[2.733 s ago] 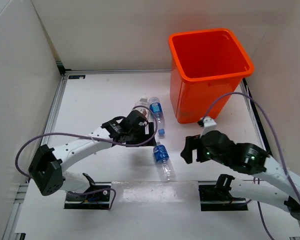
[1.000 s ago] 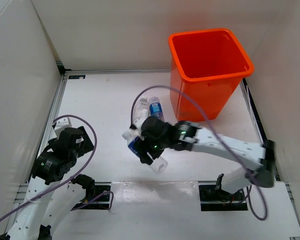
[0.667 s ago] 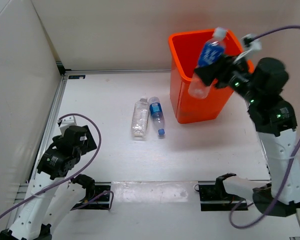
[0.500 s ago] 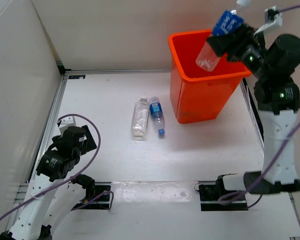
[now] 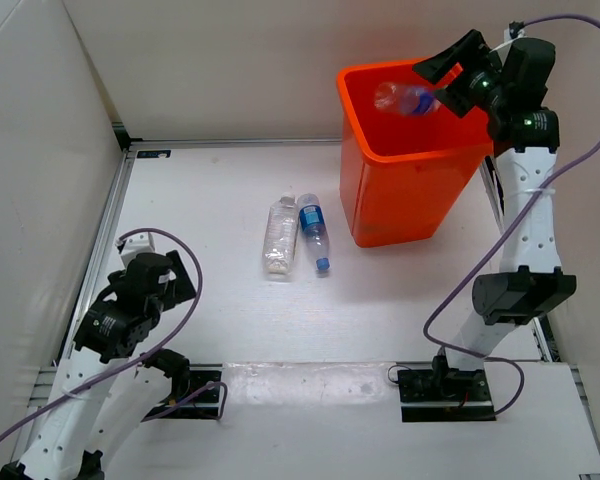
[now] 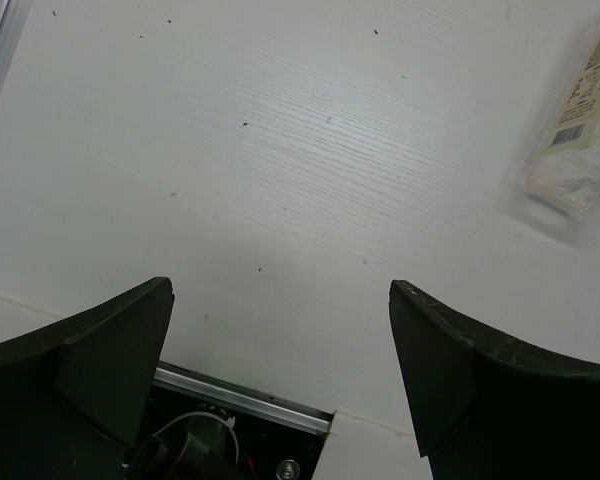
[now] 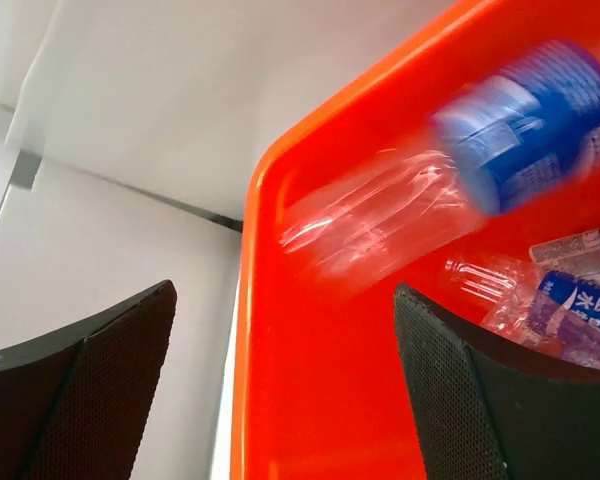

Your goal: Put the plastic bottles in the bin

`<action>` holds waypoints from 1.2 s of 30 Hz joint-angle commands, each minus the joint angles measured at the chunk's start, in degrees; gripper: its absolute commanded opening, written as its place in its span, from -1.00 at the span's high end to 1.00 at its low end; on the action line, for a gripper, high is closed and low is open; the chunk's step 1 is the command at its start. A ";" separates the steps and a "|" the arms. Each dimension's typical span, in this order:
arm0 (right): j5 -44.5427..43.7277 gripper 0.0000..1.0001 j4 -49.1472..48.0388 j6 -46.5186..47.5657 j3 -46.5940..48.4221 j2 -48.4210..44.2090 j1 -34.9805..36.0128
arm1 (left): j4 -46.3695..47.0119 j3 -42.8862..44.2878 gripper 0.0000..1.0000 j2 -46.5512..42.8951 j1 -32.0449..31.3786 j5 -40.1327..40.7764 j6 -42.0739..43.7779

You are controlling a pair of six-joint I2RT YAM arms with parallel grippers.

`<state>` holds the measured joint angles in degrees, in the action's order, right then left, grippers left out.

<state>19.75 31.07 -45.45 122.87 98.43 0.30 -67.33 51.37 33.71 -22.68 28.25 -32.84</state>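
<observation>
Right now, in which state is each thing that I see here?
orange bin: upright, with settled bottles at its bottom.
airborne blue-label bottle: in mid-air at the bin's mouth, held by nothing.
white-label bottle: lying on the table.
second blue-label bottle: lying on the table beside it.
left gripper: open, empty.
right gripper: open, empty.

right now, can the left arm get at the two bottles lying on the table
Probably yes. The left claw is open, and only bare table lies between it and the white-label bottle and blue-label bottle; the right arm is up at the bin.
</observation>
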 commanded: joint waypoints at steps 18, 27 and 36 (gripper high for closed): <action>-3.48 -0.81 -3.74 17.33 -28.64 -35.93 14.39 | 23.30 12.25 -0.99 23.54 -0.26 -21.54 -0.48; -14.20 -0.81 5.56 26.20 -29.80 -38.23 17.63 | 30.83 28.14 -0.99 52.32 -3.60 -24.82 4.45; -34.46 -0.81 4.97 38.63 -30.58 -36.56 21.66 | 31.03 40.03 -0.99 74.28 -5.97 -25.35 10.68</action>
<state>-2.33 37.50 -15.94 91.09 61.30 19.27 -37.17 87.83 106.61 -27.07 2.96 -26.24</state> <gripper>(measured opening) 0.905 0.994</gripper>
